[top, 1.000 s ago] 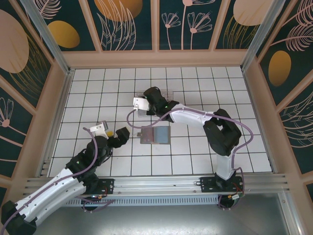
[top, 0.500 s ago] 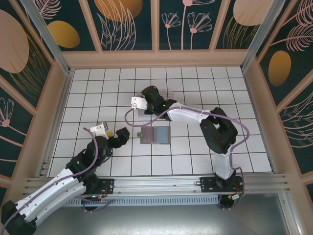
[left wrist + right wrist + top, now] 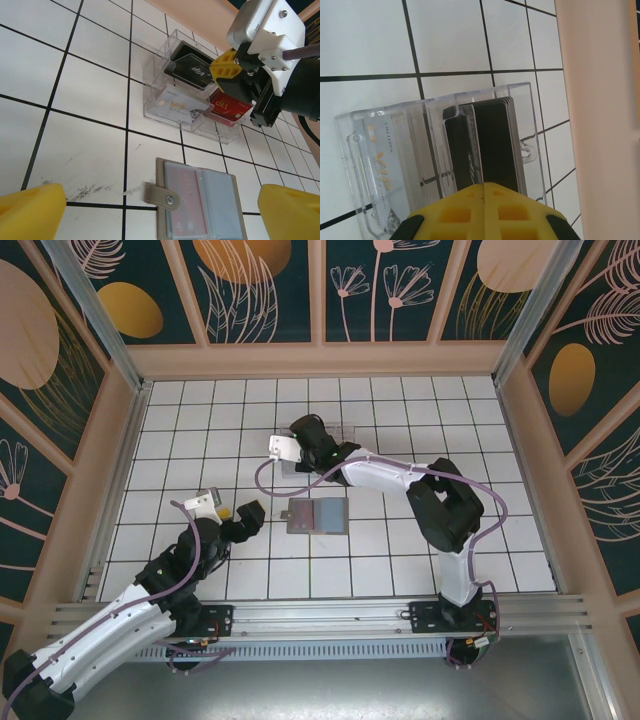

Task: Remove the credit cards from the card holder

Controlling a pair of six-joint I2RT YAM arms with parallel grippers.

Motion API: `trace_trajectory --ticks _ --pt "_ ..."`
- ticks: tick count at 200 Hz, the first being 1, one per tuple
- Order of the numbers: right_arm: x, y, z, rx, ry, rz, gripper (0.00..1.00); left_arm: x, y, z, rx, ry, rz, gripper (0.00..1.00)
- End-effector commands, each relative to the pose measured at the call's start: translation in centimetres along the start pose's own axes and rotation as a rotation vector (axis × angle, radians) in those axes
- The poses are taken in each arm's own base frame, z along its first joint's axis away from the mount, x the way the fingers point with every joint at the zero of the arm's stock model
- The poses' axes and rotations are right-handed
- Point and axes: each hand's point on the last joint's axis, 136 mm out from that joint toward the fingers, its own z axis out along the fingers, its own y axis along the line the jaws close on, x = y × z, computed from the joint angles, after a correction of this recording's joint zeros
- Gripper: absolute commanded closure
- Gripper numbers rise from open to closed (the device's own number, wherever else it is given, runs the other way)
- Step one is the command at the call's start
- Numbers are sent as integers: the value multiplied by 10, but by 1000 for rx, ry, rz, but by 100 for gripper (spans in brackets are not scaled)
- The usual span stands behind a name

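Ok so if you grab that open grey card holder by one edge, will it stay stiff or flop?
Probably floppy: the card holder is two thin panels joined at a fold, so one would likely sag or swing. Lying flat on the glossy tiled table, it should slide rather than tip.

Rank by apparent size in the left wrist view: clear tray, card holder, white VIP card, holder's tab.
1-2. clear tray and card holder: they look alike; the holder is nearer and cut off by the frame, so unranked.
3. white VIP card.
4. tab.
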Motion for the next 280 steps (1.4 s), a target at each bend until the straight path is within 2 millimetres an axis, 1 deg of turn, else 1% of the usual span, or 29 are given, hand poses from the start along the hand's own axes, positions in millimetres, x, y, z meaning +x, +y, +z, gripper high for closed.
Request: trace_trajectory --ticks 1,11,23,40,46,54,72,92,105,131,148,173,190,204,213,246,262,280 --pt "8 -14 10 47 28 43 94 2 5 1 -16 -1 22 1" --pt "8 -18 11 65 32 54 94 2 6 1 -18 -1 23 1" --pt "9 -24 12 88 37 69 82 2 5 1 -16 -1 24 2" --pt "11 -34 14 123 43 93 80 3 6 1 -18 0 24 1" --pt "11 -39 14 143 47 102 75 2 6 1 -17 -1 24 2" --pt "13 -44 14 165 53 110 71 2 5 0 -16 -2 23 1" --pt "13 -53 14 201 52 130 71 2 5 0 -17 0 24 1" --pt "11 -61 7 220 41 160 70 2 5 0 -16 0 25 1" --pt "11 -62 3 212 33 174 70 1 5 0 -14 -2 22 1" --pt "9 -67 -10 219 12 220 69 2 3 0 -6 1 22 1" --pt "8 -70 -22 228 -5 284 69 2 1 0 2 4 21 1" --pt "6 -81 -50 260 -64 439 69 3 -2 2 17 15 18 1" --pt "7 -84 -71 271 -114 571 69 5 -7 3 32 29 16 2" --pt "10 -83 -88 278 -150 684 69 6 -12 5 47 42 12 5" --pt "13 -79 -97 267 -175 765 69 7 -17 6 66 53 9 6" --pt "25 -52 -129 169 -265 1011 67 14 -31 14 108 106 3 12" --pt "33 -39 -141 114 -293 1129 67 19 -36 19 115 138 -2 19" --pt "44 -15 -146 30 -299 1231 69 24 -42 25 125 166 -10 27"
